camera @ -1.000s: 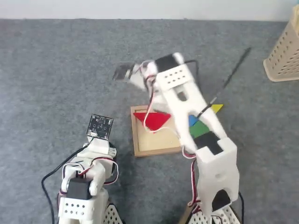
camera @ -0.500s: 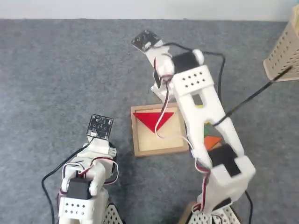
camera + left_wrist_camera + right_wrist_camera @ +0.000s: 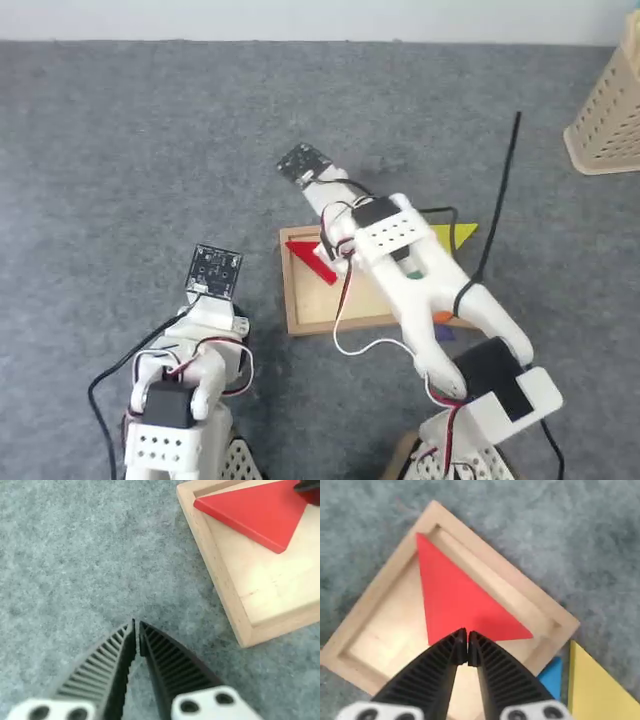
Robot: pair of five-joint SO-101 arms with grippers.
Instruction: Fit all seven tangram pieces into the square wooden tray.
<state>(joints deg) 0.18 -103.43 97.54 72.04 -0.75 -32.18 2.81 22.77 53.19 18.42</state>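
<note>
Red triangle (image 3: 460, 605); pale wood tray (image 3: 222, 575); yellow piece (image 3: 600, 680); blue piece (image 3: 551, 677); grey carpet (image 3: 75, 555); black ribbed jaws.

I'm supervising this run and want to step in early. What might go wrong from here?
1. The right claw, shut, sits at a short side of the red triangle; a push may ride the piece up the tray rim.
2. The yellow piece and blue piece lie loose beside the tray, close under that arm; its swing may scatter them.
</note>
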